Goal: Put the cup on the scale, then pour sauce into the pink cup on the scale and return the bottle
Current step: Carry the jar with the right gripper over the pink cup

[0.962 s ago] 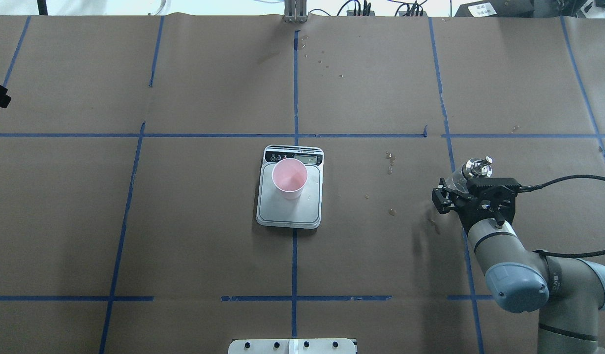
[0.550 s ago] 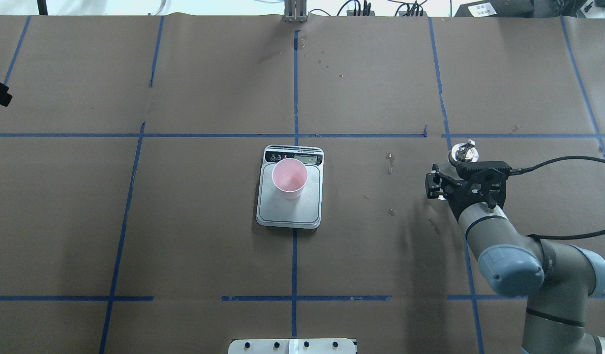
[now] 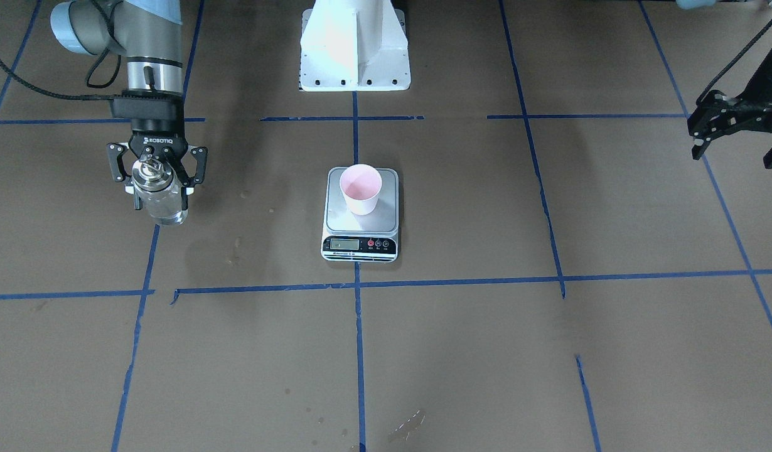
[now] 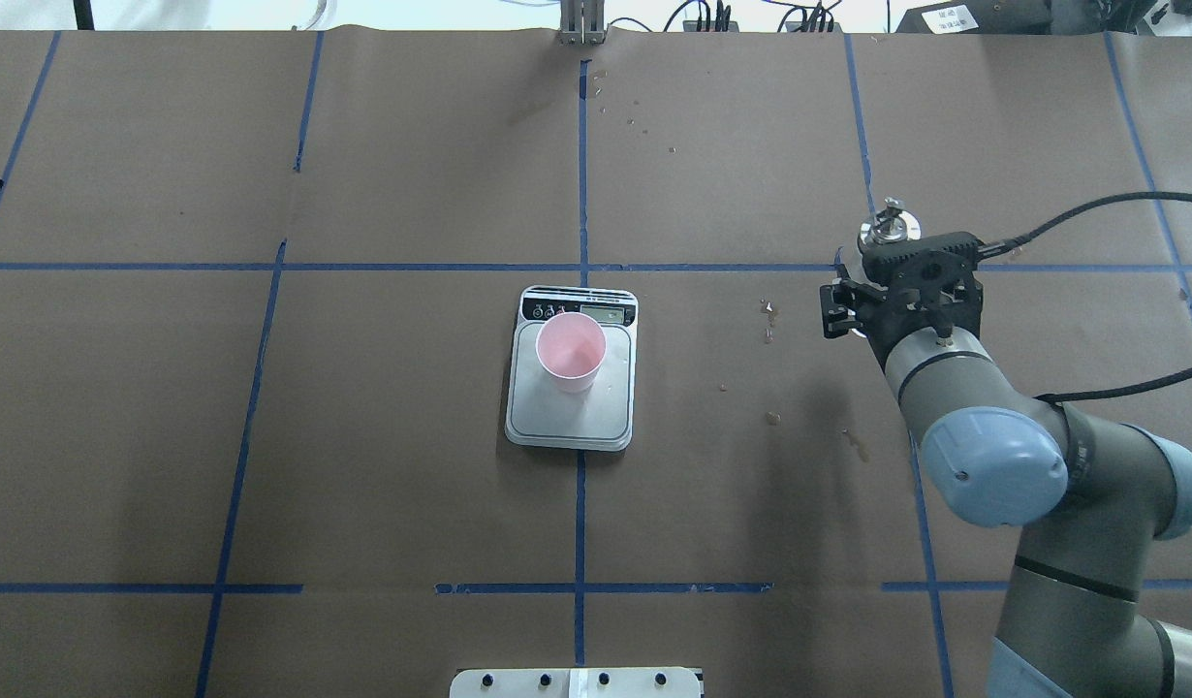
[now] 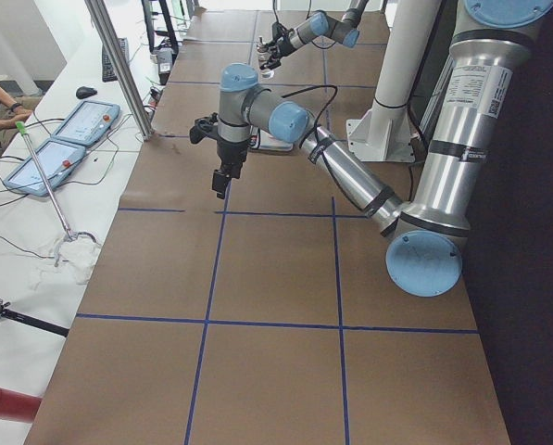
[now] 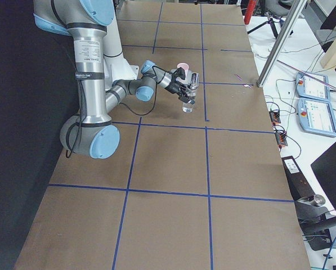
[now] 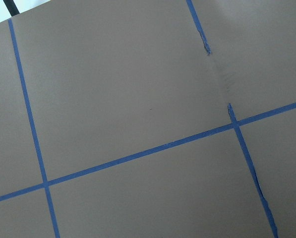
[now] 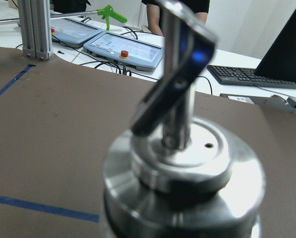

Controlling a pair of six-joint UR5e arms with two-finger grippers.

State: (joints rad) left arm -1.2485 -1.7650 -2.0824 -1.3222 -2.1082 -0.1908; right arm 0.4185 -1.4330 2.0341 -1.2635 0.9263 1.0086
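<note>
Picture the table as a clock seen from behind the robot, with 12 pointing away from it, toward you.

Closest to the robot's white base [image 3: 354, 56], in the middle, lies the flat silver-grey kitchen scale with a white rim [image 4: 569, 422]. Its black strip with the little screen is at the 12 o'clock end, likely so you can read the numbers from your side. The small pale pink paper cup [image 4: 571, 349] stands upright on the scale's plate, so step 1 looks done. I can't tell if any liquid is in it.

Further out, between 2 and 3 o'clock and well apart from the scale, the right gripper [image 3: 159, 191] is closed around the clear glass bottle with a silver collar and metal spout [image 3: 162, 212]. It grips the glass body from the side with the spout up, which should stop spills. A few wet spots [image 4: 769, 312] dot the brown paper between scale and bottle.

Furthest, near 10 o'clock, the left gripper [image 3: 734, 150] hangs with fingers wide apart and nothing in them, out of the way.
</note>
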